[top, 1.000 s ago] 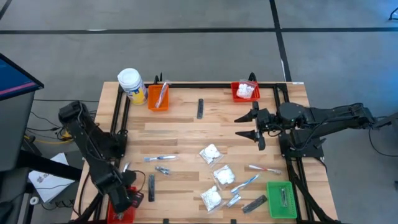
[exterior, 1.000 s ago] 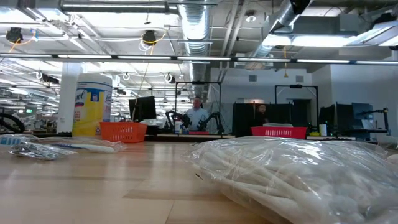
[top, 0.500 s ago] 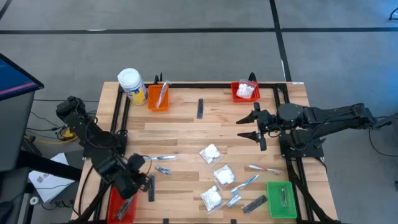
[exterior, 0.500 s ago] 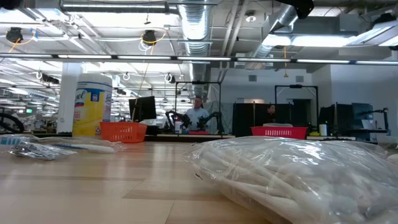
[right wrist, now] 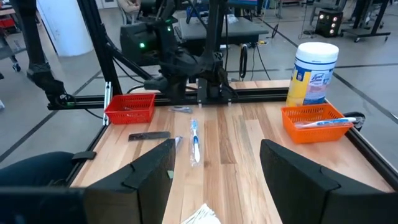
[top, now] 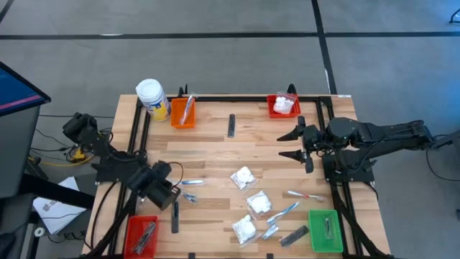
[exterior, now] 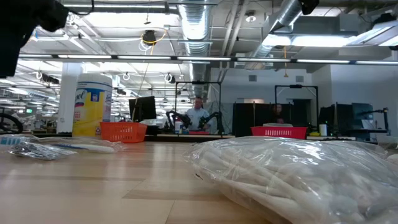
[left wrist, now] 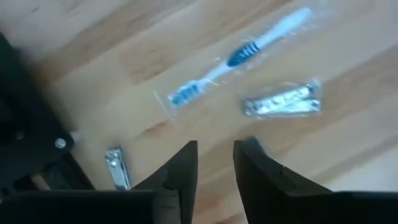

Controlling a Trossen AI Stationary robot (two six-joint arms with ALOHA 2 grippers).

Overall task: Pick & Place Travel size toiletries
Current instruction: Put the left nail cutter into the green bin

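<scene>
We see our left gripper (left wrist: 214,163) nearly pressed together above the toothbrush (left wrist: 239,56), holding nothing; our right gripper (top: 296,144) waits spread beyond it, its own fingers cropped.

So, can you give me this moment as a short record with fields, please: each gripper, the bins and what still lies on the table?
left gripper: over the table near a toothbrush and a silvery sachet, jaws narrow with a gap, nothing held
right gripper: waiting open above the table's right side, empty
red bin: one dark item inside
orange bin: holds a toothbrush
green bin: one item inside
table: white packets, dark bars, toothbrushes remain
</scene>
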